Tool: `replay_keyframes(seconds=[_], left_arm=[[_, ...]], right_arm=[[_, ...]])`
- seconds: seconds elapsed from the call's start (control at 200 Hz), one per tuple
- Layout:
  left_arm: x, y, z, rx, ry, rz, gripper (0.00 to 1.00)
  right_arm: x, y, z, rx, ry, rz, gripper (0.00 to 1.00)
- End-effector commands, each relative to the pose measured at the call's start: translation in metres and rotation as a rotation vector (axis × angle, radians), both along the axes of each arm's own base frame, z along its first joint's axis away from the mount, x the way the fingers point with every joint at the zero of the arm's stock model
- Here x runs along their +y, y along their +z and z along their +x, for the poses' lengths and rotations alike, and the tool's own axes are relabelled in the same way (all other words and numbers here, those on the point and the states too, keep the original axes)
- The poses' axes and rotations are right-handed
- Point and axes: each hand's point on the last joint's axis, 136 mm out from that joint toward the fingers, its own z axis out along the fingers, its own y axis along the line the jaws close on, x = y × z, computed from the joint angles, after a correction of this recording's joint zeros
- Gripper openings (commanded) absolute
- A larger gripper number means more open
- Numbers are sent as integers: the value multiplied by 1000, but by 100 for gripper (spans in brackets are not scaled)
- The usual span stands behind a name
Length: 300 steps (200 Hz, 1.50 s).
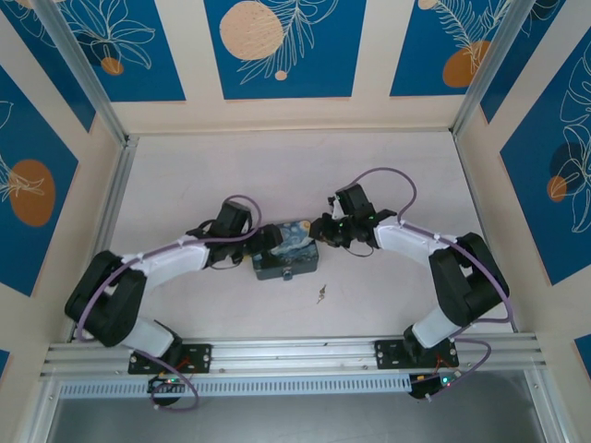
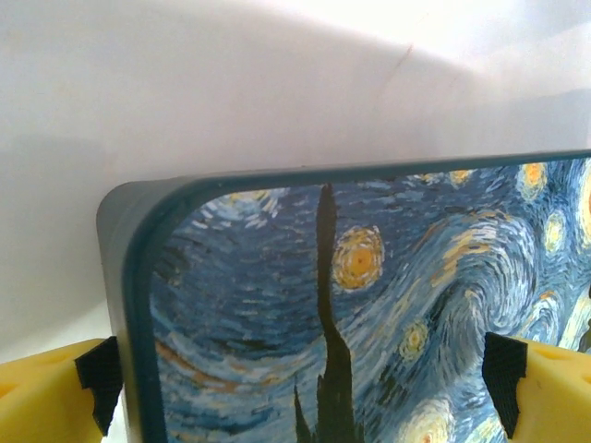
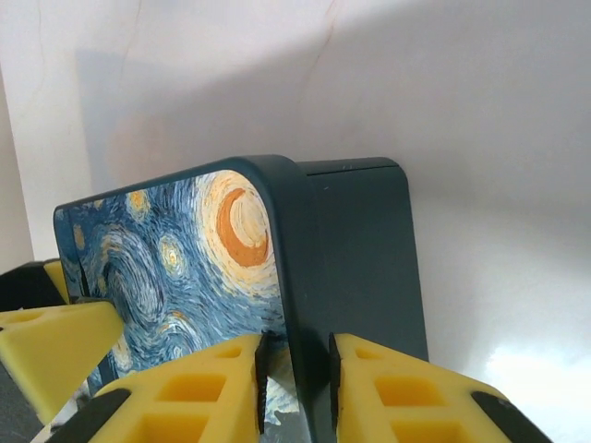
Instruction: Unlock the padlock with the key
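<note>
From above, your left gripper [image 1: 266, 242] sits at the left end of the box [image 1: 288, 251] and your right gripper [image 1: 320, 231] at its right end, so both short sides are taken. The box lies mid-table. The table [image 1: 277, 175] is bare on its far side up to the patterned walls [image 1: 277, 46], and a narrower strip lies open between the box and the near rail [image 1: 295, 351]. The key [image 1: 321, 294] lies in that strip, near the box's right half and apart from it. What looks like the padlock [image 1: 288, 274] is a tiny nub at the middle of the box's near wall, too small to read further. Both arms are folded, elbows out toward the side walls and forearms reaching inward.

In your left wrist view, the left gripper [image 2: 300, 388] is spread wide. One pad lies against the box's [image 2: 369, 277] outer wall by a rounded corner, and the other lies over the painted lid. You cannot tell whether it is pressing.

In your right wrist view, the right gripper [image 3: 297, 369] is narrow, its pads pinched on the lid's rounded rim of the box [image 3: 360, 258].
</note>
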Motion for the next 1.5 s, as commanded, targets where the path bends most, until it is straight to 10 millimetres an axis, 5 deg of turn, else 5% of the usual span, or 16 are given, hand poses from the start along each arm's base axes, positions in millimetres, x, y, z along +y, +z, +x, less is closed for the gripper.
replay_keyframes(seconds=[0.0, 0.345, 0.675, 0.875, 1.135, 1.35, 1.495], left_arm=[[-46, 32, 30, -100, -72, -113, 100], [-70, 27, 63, -122, -110, -78, 100], [-53, 33, 79, -179, -109, 28, 100], [-25, 42, 78, -203, -81, 92, 100], [7, 55, 45, -207, -14, 74, 100], [12, 51, 17, -117, 75, -60, 100], [-4, 46, 9, -30, 73, -191, 100]], right_arm=[[4, 8, 16, 2, -15, 36, 26], [-18, 2, 53, 8, -125, 22, 30], [-45, 29, 48, -72, -164, 19, 77], [-68, 33, 10, -90, -150, -96, 100], [-63, 13, -72, 21, -66, -133, 100], [-64, -14, -134, 193, -138, -161, 77], [-62, -28, -154, 238, -191, -197, 63]])
